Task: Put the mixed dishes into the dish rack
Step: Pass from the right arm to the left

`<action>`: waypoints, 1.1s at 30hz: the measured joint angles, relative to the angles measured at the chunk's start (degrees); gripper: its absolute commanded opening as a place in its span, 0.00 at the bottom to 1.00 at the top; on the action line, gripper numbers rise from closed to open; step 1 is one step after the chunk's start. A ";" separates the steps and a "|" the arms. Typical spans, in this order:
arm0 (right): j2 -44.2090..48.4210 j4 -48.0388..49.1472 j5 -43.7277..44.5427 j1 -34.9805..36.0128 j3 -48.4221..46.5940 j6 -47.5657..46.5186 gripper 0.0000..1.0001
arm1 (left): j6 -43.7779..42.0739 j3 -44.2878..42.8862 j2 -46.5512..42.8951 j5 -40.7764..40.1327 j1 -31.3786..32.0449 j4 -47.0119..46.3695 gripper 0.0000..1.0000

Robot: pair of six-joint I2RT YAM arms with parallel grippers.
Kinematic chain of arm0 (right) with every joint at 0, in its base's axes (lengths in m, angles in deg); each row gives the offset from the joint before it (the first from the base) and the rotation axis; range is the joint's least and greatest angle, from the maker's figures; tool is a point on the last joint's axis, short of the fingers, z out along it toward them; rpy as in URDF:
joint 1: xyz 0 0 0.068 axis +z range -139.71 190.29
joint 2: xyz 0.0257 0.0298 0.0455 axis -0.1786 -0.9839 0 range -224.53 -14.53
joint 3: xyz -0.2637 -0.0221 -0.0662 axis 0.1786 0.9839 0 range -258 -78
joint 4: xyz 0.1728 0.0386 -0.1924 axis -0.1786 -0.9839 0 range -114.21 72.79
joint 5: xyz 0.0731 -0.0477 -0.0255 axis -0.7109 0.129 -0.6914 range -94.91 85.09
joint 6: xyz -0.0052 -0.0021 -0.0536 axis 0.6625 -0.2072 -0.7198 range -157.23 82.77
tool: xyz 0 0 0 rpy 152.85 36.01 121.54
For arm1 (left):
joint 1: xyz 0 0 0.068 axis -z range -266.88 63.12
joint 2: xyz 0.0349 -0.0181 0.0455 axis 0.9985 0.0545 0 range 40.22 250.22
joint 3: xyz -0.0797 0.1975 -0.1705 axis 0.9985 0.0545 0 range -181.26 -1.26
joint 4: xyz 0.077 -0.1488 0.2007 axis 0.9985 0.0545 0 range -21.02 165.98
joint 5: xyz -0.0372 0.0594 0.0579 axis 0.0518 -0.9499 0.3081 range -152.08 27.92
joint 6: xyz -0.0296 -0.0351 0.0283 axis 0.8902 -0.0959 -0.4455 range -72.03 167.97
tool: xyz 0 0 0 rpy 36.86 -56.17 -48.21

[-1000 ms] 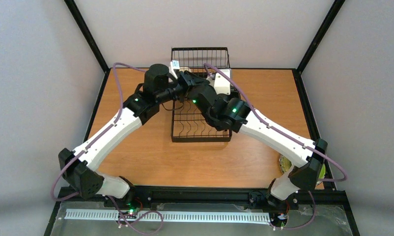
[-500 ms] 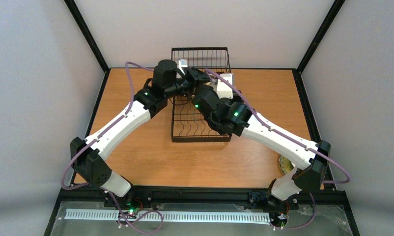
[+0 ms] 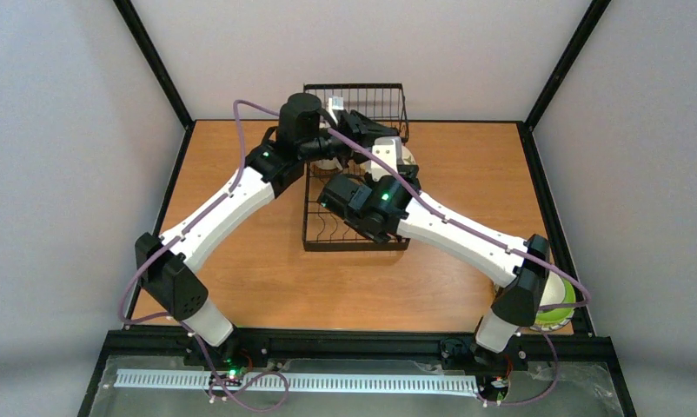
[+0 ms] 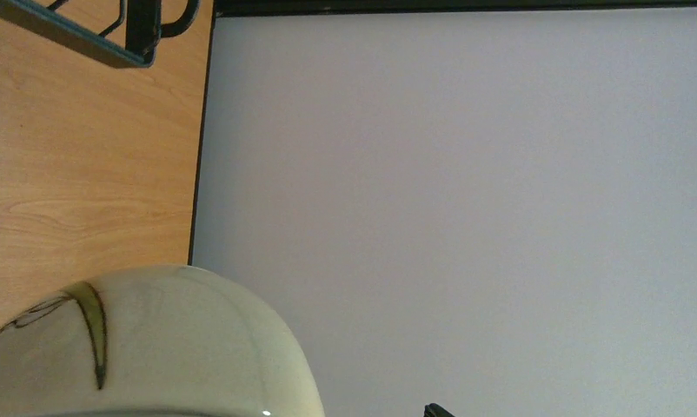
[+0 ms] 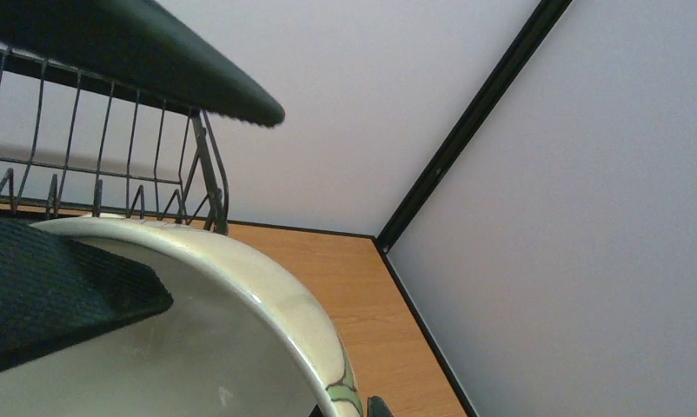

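While your R pincer (image 5: 222, 204) pinches just the bowl (image 5: 241, 287) rim (L pincer (image 3: 355, 122) gaping wide), it could swivel & clip the rack (image 3: 354, 239)

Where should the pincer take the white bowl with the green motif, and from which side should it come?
Take the white bowl by its rim, coming over the open mouth: one finger inside, one outside. The wall is thin there, while the round body looks too wide and smooth to span. The right pincer grips it so.
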 measured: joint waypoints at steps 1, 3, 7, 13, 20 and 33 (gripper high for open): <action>-0.33 -1.09 0.37 0.20 -0.02 1.14 0.02 | 0.00 -0.22 0.26 0.42 0.13 0.39 1.00; -0.48 -2.97 0.74 0.31 -0.02 2.73 0.02 | -0.02 -0.37 0.79 0.90 0.33 1.16 1.00; -0.48 -4.83 1.40 0.37 -0.02 4.72 0.02 | -0.04 -0.37 1.75 1.49 0.57 2.47 1.00; -0.48 -6.16 1.97 0.92 -0.02 5.79 0.02 | -0.20 -0.74 3.08 2.27 1.36 3.85 1.00; -0.46 -6.27 3.04 2.91 0.11 6.14 0.02 | -0.24 -6.21 6.67 3.74 4.20 6.78 1.00; 3.65 -6.91 3.78 5.90 4.79 6.40 0.02 | -0.68 -8.17 9.09 6.82 6.43 9.97 0.51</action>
